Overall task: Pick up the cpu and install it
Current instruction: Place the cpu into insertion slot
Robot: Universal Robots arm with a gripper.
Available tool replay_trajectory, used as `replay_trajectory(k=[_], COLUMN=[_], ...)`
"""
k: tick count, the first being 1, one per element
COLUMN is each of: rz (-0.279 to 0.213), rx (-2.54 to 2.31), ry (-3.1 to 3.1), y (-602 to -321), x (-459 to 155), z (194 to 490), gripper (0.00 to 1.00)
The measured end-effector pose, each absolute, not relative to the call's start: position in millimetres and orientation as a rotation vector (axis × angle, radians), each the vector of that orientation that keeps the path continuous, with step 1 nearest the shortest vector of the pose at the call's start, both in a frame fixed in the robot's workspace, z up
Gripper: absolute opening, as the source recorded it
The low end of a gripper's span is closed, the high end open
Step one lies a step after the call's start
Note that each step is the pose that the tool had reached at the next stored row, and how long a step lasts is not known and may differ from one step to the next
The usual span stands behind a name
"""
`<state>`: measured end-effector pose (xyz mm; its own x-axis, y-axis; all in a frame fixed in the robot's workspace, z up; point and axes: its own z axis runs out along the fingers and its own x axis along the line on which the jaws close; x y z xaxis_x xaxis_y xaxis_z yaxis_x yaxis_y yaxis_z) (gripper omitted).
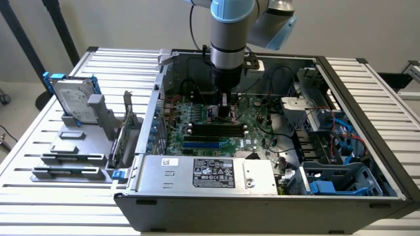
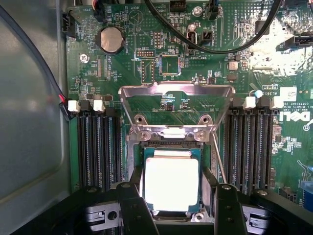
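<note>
The cpu (image 2: 171, 183), a small square chip with a bright silver top, lies flat in the socket of the green motherboard (image 2: 205, 58). The socket's metal load plate (image 2: 176, 93) stands flipped up beyond it. My gripper (image 2: 177, 198) hangs straight over the chip, open, with one black finger (image 2: 133, 200) at one edge of the chip and the other finger (image 2: 226, 203) a little clear of the opposite edge. In the exterior view the gripper (image 1: 226, 112) reaches down into the open computer case (image 1: 262, 206), low over the board's middle.
Black memory slots (image 2: 95, 147) flank the socket on both sides. Black cables (image 2: 215, 46) cross the board beyond the load plate. A power supply box (image 1: 206, 173) sits at the case front. On the exterior view's left, a grey rack holds a hard drive (image 1: 74, 101).
</note>
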<state>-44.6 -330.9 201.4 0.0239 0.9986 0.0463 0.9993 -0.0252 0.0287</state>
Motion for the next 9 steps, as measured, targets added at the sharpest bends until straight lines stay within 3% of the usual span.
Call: replay_trajectory(k=[9], rz=[-0.076], rx=[-2.238], ry=[-2.192], y=[-330.9], x=[-44.6], z=[200.7], gripper=[0.55])
